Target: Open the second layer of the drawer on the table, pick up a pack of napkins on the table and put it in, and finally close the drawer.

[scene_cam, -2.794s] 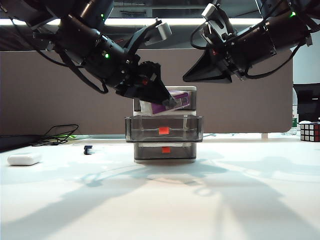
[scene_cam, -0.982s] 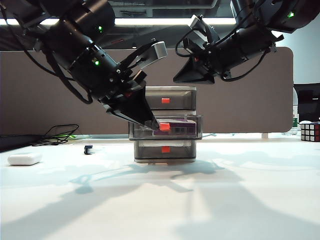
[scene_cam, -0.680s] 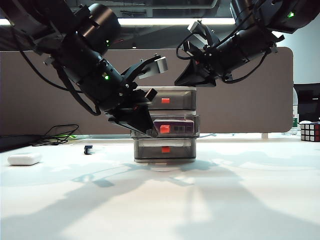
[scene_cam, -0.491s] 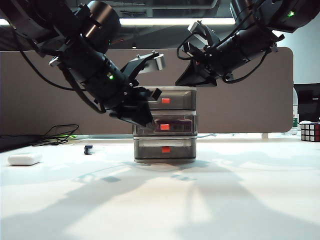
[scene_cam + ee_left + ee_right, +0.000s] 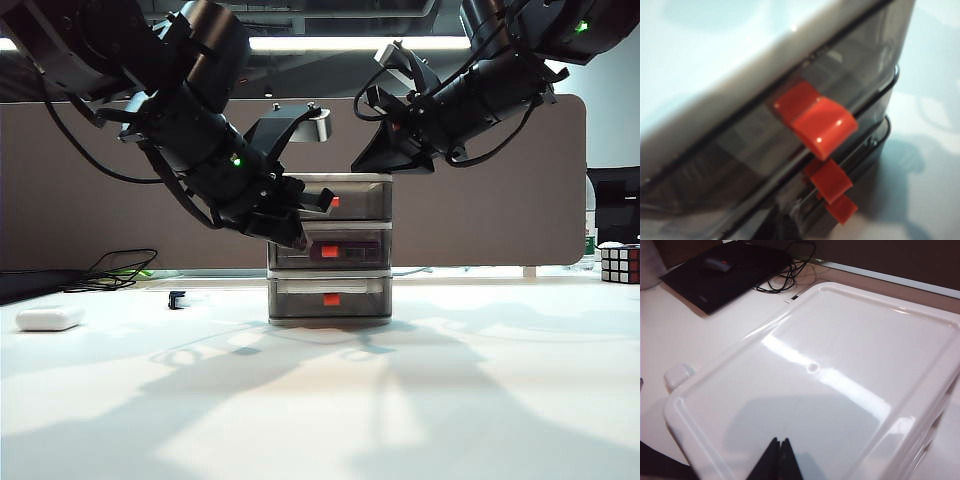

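Two end effectors (closed) flanking drawer [image 5: 329, 250]

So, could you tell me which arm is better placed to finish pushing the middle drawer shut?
Probably the left. The left gripper, fingers shut, sits at the front of the second layer of the drawer, which looks nearly flush. The right gripper, fingers shut, rests above the drawer top, away from the fronts.

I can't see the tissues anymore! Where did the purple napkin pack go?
In the exterior view, the pack of napkins sits inside the closed second layer of the drawer, mid-table, beside the left tool.
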Controlling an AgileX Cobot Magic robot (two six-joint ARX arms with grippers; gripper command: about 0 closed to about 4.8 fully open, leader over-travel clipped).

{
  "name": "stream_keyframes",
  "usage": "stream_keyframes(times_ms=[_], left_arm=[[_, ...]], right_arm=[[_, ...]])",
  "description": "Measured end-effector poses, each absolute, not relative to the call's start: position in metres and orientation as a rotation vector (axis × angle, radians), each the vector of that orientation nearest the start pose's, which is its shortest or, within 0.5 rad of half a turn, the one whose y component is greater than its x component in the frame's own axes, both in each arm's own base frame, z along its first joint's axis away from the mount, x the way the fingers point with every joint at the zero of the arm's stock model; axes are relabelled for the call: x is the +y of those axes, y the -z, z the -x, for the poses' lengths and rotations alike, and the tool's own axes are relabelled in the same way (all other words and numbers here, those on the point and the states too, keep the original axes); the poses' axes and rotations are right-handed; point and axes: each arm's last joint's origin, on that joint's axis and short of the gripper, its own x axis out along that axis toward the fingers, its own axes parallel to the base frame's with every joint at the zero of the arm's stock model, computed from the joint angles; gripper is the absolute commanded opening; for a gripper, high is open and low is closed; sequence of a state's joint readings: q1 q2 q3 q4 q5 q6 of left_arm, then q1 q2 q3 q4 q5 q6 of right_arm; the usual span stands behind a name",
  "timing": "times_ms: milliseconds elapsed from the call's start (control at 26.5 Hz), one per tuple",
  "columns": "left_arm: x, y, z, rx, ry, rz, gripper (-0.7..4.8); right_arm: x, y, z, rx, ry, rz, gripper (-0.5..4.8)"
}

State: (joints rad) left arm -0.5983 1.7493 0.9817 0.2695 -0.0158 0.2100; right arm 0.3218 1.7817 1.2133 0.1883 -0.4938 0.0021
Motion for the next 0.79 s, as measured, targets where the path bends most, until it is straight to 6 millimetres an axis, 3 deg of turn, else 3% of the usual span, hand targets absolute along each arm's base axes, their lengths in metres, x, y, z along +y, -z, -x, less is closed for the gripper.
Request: stream_keyframes(times_ms=[189,264,302,378,415,491,604,793], left_arm=[[-0.203,-0.202,-0.295,0.439,0.714,-0.403,-0.06],[-0.190,-0.216,-0.276,0.401,0.720,-0.404,-0.06],[-0.177,-0.227,-0.258,0.350,0.720,-0.422,-0.06],[-0.160,-0.240,-0.233,0.252,0.707,-0.427,-0.06],[-0.150,-0.243,-0.220,0.224,0.695,-0.420,-0.06],[-0.131,-0.247,-0.193,0.172,0.641,-0.368,-0.06],[-0.104,-0.224,-0.154,0.181,0.572,-0.226,-0.06],[-0.088,-0.206,-0.130,0.120,0.530,-0.106,-0.06]], right_arm=[[0.140,-0.248,-0.374,0.359,-0.835,0.016,-0.05],[0.136,-0.266,-0.365,0.317,-0.816,0.050,-0.05],[0.132,-0.288,-0.355,0.248,-0.796,0.080,-0.05],[0.125,-0.311,-0.339,0.188,-0.770,0.108,-0.05],[0.122,-0.315,-0.330,0.174,-0.765,0.112,-0.05],[0.113,-0.313,-0.303,0.174,-0.749,0.115,-0.05],[0.096,-0.300,-0.250,0.168,-0.723,0.105,-0.05],[0.081,-0.273,-0.206,0.195,-0.677,0.085,-0.05]])
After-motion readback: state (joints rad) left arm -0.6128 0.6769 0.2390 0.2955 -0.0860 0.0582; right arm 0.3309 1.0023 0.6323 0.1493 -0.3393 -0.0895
